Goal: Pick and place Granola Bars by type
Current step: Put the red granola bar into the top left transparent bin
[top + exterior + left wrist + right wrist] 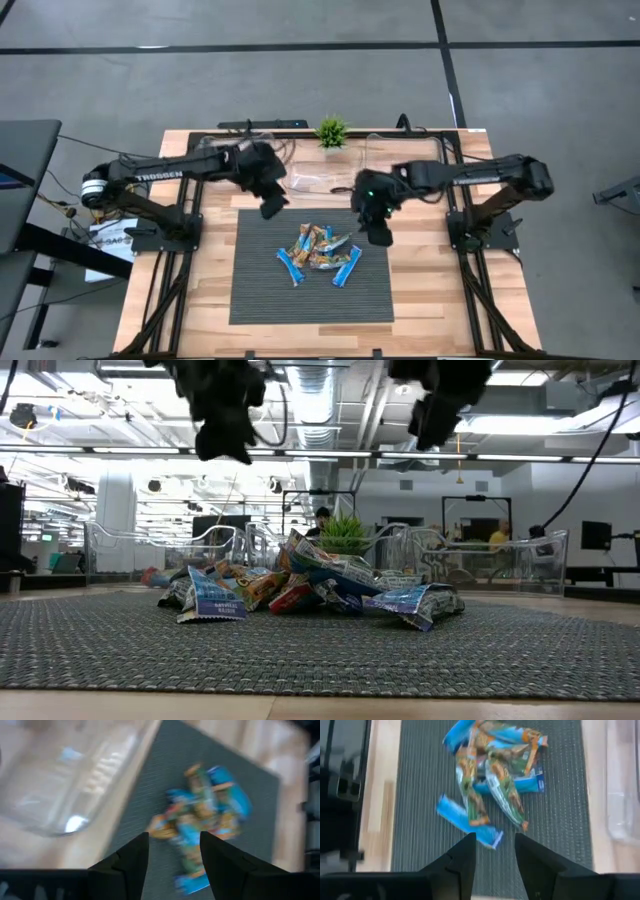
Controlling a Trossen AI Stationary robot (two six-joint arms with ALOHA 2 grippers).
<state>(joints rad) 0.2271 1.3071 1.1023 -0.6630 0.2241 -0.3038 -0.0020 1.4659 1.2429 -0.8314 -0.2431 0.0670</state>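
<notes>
A heap of wrapped granola bars lies on the dark ribbed mat, some bright blue, some tan and orange; the heap also shows in the low view. My left gripper hovers open above the mat's far left corner, well above the table. My right gripper hovers open over the mat's far right part, just right of the heap, also high. In the wrist views the bars lie ahead of each open pair of fingers.
Clear plastic trays stand on the wooden table beyond the mat: one near the middle far edge, another to its right. A small green potted plant sits at the far edge. Bare mat lies at the near side.
</notes>
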